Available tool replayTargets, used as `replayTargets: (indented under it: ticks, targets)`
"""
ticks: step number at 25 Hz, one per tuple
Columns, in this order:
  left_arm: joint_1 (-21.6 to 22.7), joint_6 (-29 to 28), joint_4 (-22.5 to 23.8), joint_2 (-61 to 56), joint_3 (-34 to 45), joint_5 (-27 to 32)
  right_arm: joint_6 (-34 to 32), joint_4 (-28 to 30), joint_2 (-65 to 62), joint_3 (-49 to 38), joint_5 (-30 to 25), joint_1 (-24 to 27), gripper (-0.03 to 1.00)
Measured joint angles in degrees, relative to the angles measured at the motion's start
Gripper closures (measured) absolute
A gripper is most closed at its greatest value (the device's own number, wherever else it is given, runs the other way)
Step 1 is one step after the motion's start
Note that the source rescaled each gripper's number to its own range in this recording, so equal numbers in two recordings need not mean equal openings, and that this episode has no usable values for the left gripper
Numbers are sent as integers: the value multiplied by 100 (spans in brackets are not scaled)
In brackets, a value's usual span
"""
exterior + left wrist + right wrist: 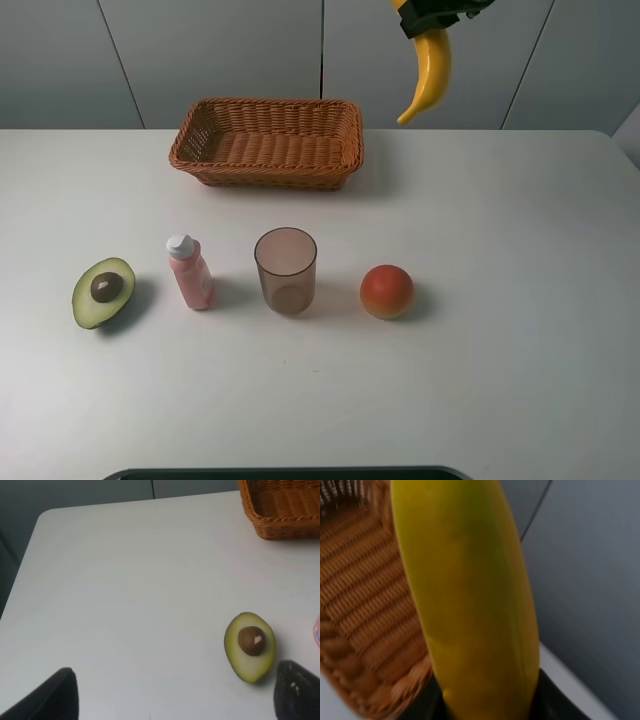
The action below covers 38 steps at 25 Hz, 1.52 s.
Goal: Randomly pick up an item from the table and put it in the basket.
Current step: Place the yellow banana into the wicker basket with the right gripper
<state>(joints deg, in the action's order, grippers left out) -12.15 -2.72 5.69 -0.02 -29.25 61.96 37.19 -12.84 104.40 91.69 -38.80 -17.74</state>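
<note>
The yellow banana (427, 75) hangs high in the air from my right gripper (432, 22), which is shut around its middle, above and to the right of the brown wicker basket (268, 142) at the back of the white table (500, 380). In the right wrist view the banana (470, 595) fills the frame, with the basket (365, 610) behind it. My left gripper (175, 695) is open and empty, high over the table beside the halved avocado (250, 646). The left gripper is out of the exterior high view.
In a row across the table stand the halved avocado (103, 291), a pink bottle with a white cap (190, 271), a translucent brownish cup (285, 270) and a round orange-red fruit (387, 291). A corner of the basket (282, 507) shows in the left wrist view.
</note>
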Motion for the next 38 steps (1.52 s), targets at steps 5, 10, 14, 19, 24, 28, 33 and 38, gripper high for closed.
replayTargets:
  ticks: [5,10,14,19,24,28,33,38]
  targets:
    - [0,0,0,0,0,0,957,125,995,1128,346,-556,96]
    - [0,0,0,0,0,0,1552,328,2098,2141,402,-1038,96]
    - [0,0,0,0,0,0,1759,328,2785,2520,720,-1303,96]
    - [0,0,0,0,0,0,1785,380,3280,2563,1158,-1357,96]
    - [0,11,0,0,0,0,1794,431,3410,2563,1167,-1357,96]
    - [0,11,0,0,0,0,1794,431,3410,2571,1181,-1357,96]
    - [0,22,0,0,0,0,1770,431,3410,2584,1051,-1357,92]
    - [0,22,0,0,0,0,1770,431,3410,2607,952,-1357,3]
